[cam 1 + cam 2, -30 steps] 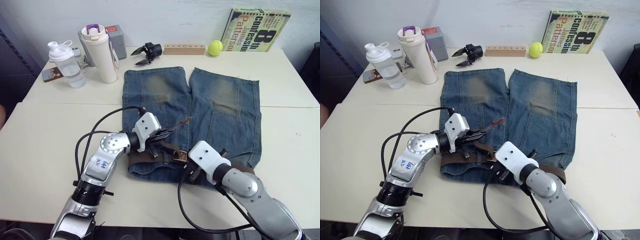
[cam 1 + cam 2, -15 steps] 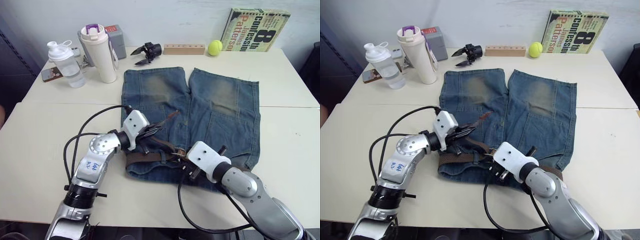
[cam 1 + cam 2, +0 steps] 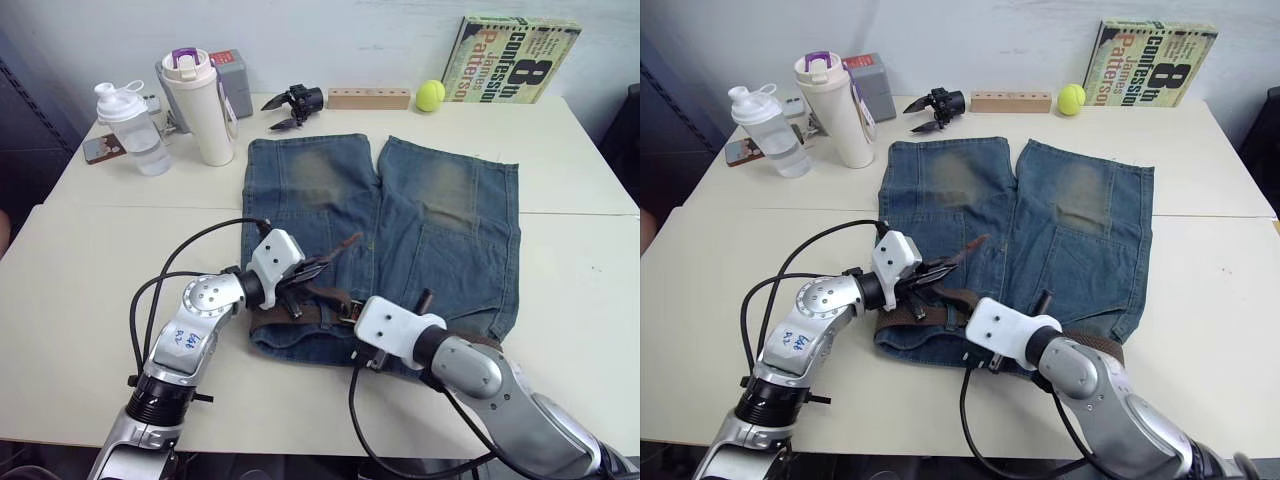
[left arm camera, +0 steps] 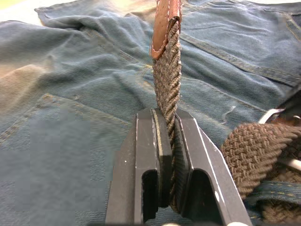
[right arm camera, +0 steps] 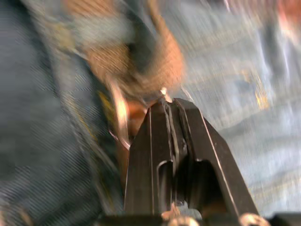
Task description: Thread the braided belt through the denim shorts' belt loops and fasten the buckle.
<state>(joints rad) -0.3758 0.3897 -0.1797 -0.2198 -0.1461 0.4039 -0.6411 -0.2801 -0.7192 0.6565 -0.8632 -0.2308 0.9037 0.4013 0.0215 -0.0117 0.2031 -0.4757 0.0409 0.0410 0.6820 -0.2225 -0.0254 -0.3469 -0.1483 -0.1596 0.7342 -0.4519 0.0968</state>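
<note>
Both claws work at the shorts' [image 3: 400,215] waistband: my left claw [image 4: 167,141] pinches the belt [image 4: 165,84] to feed its tip; my right claw [image 5: 170,110] sits closed by the buckle [image 5: 120,117].

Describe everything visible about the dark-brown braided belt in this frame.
The dark-brown braided belt is woven cord with a stitched tan leather tip. The left gripper is shut on it just behind the tip, holding that end up off the faded blue denim shorts. The rest runs along the waistband at the shorts' near edge. Its silver metal buckle sits just ahead of the shut right gripper.
</note>
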